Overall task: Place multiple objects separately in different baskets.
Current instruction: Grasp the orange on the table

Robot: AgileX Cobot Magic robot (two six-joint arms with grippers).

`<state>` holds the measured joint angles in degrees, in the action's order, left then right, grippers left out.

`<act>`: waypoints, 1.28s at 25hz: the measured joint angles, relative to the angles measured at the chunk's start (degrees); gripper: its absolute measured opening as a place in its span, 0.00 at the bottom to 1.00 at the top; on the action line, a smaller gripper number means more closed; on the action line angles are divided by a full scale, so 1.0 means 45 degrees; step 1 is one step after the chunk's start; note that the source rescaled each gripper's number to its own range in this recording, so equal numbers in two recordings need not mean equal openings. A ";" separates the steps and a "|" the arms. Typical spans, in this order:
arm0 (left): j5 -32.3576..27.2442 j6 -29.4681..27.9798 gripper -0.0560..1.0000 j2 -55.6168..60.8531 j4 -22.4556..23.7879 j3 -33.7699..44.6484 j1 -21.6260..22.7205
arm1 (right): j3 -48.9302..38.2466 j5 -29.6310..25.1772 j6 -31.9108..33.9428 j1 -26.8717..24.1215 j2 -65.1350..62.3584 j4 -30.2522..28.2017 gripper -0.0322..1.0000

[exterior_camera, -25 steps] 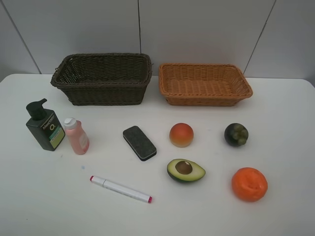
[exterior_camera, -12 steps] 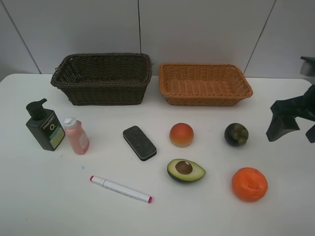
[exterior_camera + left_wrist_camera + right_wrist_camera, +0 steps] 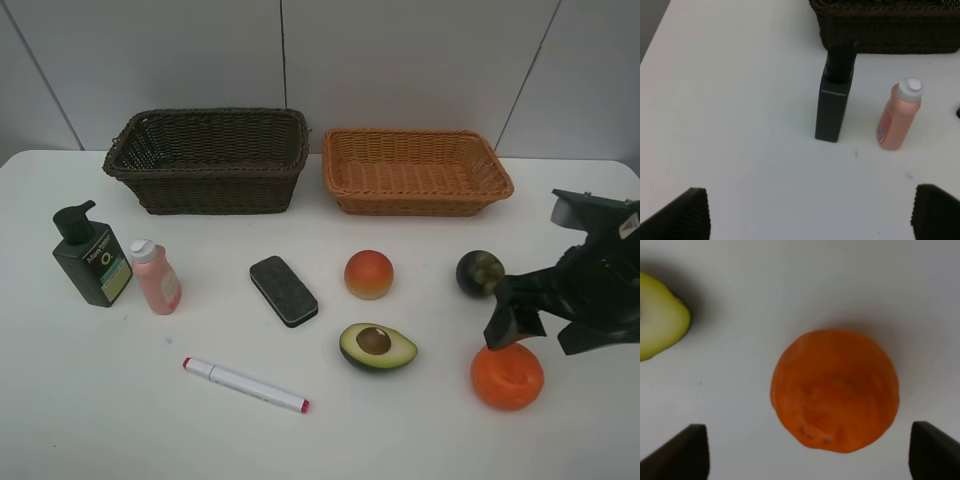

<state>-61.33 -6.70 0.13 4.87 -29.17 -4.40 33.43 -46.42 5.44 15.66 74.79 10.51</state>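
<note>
The orange lies at the table's front right, and my right gripper hovers just above it, open and holding nothing. The right wrist view has the orange between the spread fingertips of that gripper, with the halved avocado at the frame's edge. The mangosteen, peach, avocado, black eraser and marker lie loose. My left gripper is open, facing the pump bottle and pink bottle. Dark basket and tan basket stand behind.
The pump bottle and pink bottle stand upright at the left. Both baskets sit side by side against the back wall, with nothing visible in them. The left arm is outside the exterior high view.
My right arm has come in from the right edge and moved left and forward until its gripper is over the orange. Nothing on the table has moved.
</note>
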 joint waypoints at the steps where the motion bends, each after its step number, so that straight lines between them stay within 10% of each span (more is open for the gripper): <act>1: 0.0000 0.0000 1.00 0.0000 0.0000 0.0000 0.0000 | -0.0119 0.0116 0.0047 0.0136 0.0000 0.0062 1.00; 32: 0.0000 0.0000 1.00 0.0000 0.0000 0.0000 0.0000 | -0.0270 0.1916 0.0347 0.0293 0.3584 0.0220 0.98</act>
<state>-61.33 -6.70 0.13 4.87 -29.17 -4.40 32.21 -37.79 7.01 16.98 90.92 11.50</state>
